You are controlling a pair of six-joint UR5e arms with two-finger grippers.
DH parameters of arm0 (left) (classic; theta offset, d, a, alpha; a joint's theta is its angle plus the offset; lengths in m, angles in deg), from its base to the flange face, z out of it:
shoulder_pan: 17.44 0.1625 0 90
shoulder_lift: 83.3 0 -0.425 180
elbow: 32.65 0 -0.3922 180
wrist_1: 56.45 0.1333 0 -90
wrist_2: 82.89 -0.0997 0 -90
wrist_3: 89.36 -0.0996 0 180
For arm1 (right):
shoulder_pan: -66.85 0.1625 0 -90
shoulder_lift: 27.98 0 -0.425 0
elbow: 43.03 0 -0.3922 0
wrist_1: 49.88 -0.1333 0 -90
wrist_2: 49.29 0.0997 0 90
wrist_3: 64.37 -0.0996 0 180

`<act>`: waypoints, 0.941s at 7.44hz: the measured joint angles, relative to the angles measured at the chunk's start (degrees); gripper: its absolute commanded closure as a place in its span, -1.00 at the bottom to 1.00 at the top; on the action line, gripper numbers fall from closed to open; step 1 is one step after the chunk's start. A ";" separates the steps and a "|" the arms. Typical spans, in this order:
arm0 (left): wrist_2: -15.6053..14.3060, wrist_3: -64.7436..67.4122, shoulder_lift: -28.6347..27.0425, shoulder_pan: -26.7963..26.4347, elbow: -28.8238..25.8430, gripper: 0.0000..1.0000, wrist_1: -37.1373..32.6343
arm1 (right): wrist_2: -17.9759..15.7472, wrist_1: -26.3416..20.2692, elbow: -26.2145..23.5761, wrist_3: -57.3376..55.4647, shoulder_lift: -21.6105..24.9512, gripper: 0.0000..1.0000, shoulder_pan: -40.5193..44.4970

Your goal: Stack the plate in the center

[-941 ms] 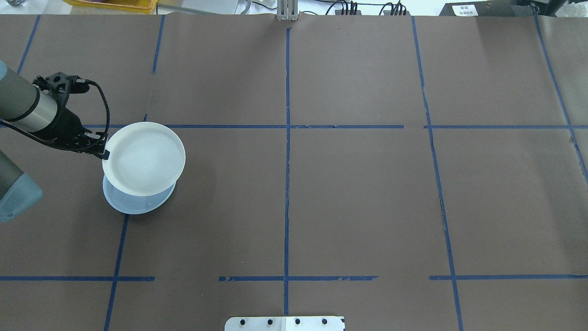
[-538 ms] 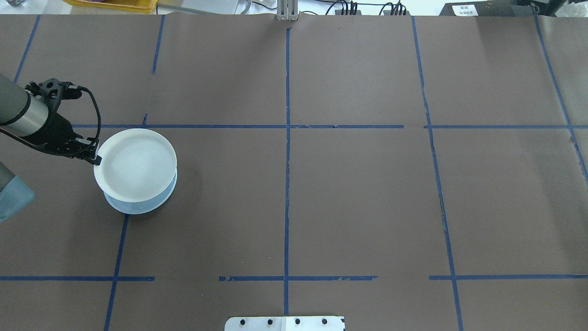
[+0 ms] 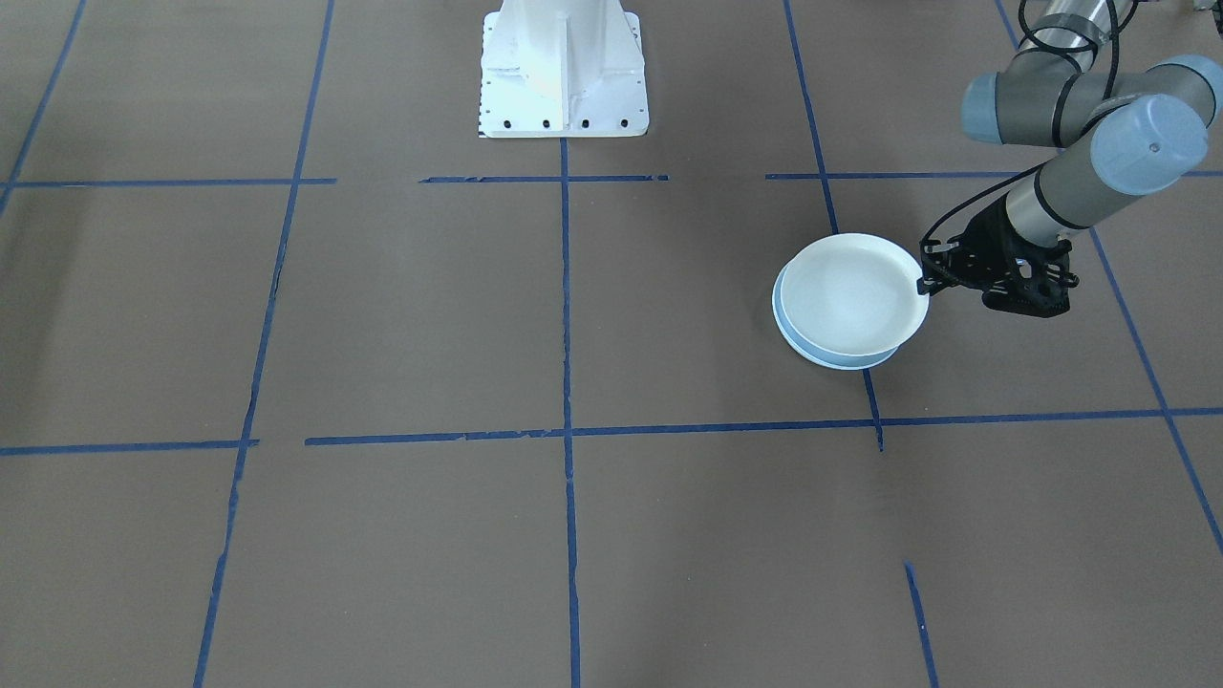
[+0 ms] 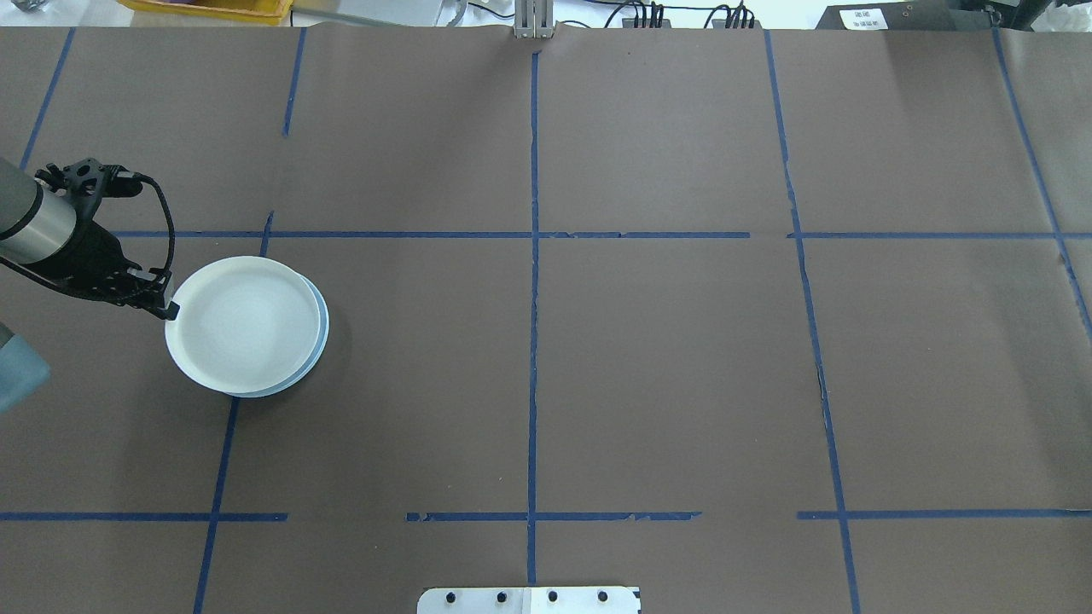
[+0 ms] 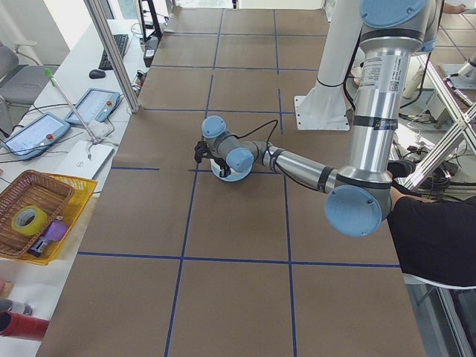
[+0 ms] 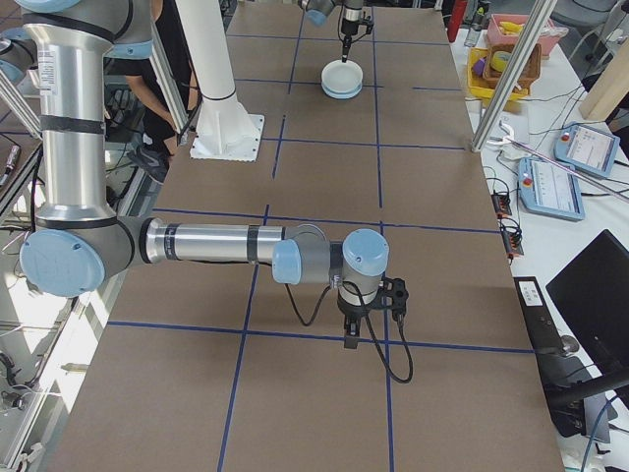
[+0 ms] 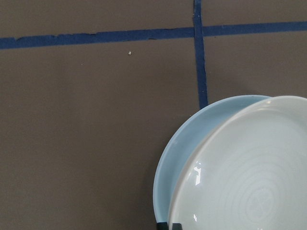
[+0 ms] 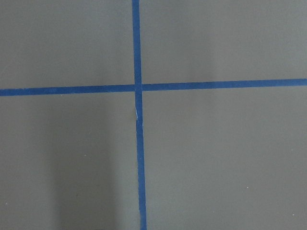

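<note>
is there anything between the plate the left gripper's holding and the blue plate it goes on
Nothing visible does. The left gripper grips the ringed white plate at its rim, right above the pale blue plate, whose edge peeks out along one side. Only those two plates are on the brown table there.

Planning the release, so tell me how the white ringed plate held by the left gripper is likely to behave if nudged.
The white ringed plate looks stiff and glazed, with glints in the wrist view, so it would probably slide rather than bend. It sits off-center over the pale blue plate, so a nudge may shift or rock it. The left gripper pinches only its rim; likely breakable if dropped.
</note>
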 measured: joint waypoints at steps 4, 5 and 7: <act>-0.50 -0.50 -0.72 -3.88 1.40 -1.00 0.20 | 0.01 0.00 0.03 0.00 0.00 -1.00 0.00; -2.17 -2.00 -0.85 -5.52 1.59 -1.00 0.19 | 0.02 0.00 0.01 0.00 0.00 -1.00 0.00; -6.17 -10.25 -0.73 -10.11 1.68 -1.00 0.67 | -0.04 0.00 0.01 0.00 0.00 -1.00 0.00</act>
